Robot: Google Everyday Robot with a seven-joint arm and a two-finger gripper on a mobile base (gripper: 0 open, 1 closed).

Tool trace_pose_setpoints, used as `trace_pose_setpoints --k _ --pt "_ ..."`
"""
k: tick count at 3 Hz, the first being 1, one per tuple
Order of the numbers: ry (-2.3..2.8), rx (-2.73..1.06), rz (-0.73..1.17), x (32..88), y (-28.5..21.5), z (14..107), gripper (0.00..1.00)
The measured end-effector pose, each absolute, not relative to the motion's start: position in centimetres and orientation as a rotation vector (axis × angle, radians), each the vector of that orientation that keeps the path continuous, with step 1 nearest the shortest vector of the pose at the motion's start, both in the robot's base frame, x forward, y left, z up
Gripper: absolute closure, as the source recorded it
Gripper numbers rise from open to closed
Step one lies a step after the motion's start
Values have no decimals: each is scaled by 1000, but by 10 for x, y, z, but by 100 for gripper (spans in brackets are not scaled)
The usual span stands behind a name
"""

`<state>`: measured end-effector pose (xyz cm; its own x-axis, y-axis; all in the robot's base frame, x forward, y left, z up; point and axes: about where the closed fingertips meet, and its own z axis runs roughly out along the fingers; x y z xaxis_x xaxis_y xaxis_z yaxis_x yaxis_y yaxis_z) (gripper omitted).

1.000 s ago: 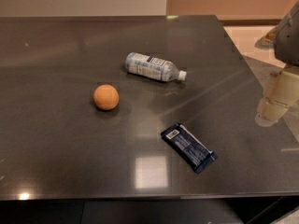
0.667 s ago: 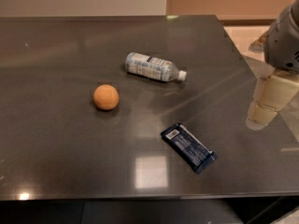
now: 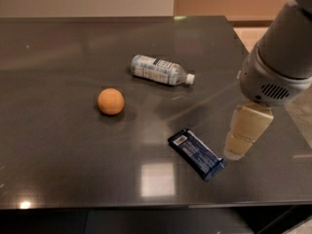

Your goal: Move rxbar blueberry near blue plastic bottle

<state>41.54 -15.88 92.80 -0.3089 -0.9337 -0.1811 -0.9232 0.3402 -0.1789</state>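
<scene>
The robot's arm (image 3: 285,48) comes into view at upper right as a broad, rounded casing of smooth light grey, shaded darker along its upper edge. A small oval grille (image 3: 274,90) of dark slanted vent slots marks its lower face. Beneath it is the tool (image 3: 235,153), a cream-coloured, blocky piece in two stepped segments narrowing to a pale rounded tip, over the right part of the dark counter (image 3: 58,145).
</scene>
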Motion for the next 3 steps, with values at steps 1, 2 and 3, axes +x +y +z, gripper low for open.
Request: trace_pose_setpoints --k 1,2,3 --pt "2405 -1647 -41 402 -132 900 0" --pt "2443 -1663 2 391 -110 871 0" --pt "2474 -1692 34 387 -96 846 0"
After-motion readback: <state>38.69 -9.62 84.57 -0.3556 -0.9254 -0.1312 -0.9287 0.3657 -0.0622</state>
